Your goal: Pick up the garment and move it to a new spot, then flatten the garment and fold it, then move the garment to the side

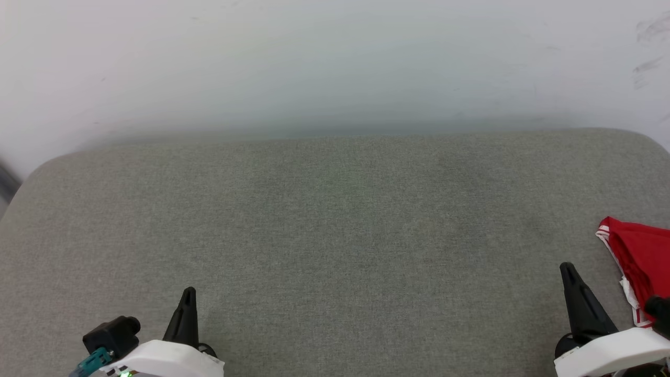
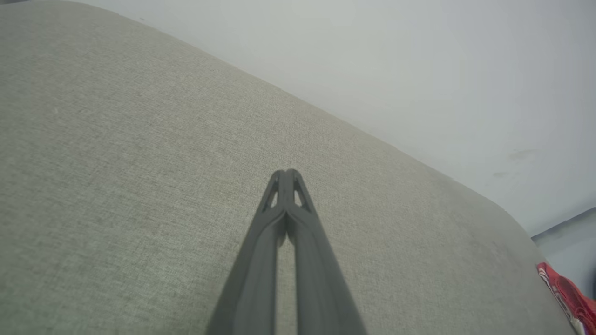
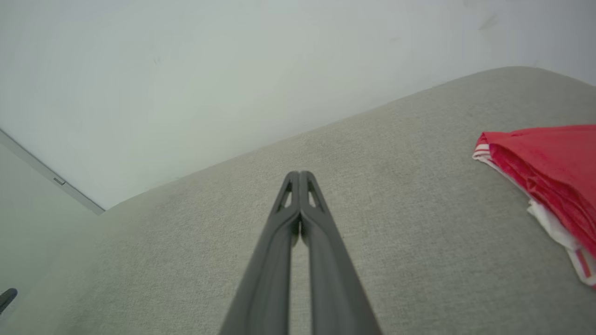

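Note:
The garment (image 1: 641, 259) is a bright red shirt with white, red-striped trim, lying folded at the right edge of the grey cushion (image 1: 335, 235). It also appears as a red shape at the right of the right wrist view (image 3: 549, 172) and as a small red patch at the lower right of the left wrist view (image 2: 568, 295). My right gripper (image 1: 568, 268) stands just left of the garment, fingers pressed together and holding nothing. My left gripper (image 1: 189, 291) is at the lower left, far from the garment, also shut and holding nothing. Both pairs of fingers hover over bare cushion (image 3: 300, 174) (image 2: 286, 172).
A pale wall (image 1: 335, 63) rises right behind the cushion's rounded back edge. The cushion's left corner curves away near a dark strip (image 1: 8, 183). Wide bare grey fabric lies between the two grippers.

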Controlling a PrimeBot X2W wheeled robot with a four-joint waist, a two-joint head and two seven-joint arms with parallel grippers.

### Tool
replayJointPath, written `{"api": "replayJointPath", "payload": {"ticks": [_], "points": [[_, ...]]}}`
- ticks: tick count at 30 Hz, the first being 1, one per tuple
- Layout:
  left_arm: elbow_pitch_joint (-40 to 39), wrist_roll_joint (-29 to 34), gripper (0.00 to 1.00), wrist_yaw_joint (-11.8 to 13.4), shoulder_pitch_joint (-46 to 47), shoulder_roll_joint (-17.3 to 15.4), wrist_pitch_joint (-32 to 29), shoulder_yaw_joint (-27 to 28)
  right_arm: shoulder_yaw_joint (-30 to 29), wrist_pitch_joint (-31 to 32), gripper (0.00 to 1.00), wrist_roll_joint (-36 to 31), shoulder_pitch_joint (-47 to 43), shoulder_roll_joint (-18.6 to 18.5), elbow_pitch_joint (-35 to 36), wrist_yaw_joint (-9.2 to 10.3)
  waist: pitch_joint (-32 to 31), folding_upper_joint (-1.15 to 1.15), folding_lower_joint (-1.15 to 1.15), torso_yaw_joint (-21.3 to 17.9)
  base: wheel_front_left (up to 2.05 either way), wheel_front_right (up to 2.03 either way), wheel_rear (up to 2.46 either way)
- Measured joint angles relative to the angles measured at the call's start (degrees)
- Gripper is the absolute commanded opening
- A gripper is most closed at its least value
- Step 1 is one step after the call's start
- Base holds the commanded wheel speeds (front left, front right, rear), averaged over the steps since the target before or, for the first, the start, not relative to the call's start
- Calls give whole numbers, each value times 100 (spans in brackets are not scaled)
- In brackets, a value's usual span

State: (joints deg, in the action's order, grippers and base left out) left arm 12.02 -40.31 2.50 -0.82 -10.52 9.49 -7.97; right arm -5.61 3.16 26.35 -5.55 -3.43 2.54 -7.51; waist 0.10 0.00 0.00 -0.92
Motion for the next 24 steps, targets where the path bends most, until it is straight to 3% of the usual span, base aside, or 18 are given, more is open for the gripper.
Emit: {"api": "replayJointPath", "payload": {"ticks": [24], "points": [[63, -1653, 0, -310, 224, 225, -502, 474, -32, 100, 0, 2094, 350, 11, -527, 0, 2, 0, 0, 21, 0, 0, 0]]}}
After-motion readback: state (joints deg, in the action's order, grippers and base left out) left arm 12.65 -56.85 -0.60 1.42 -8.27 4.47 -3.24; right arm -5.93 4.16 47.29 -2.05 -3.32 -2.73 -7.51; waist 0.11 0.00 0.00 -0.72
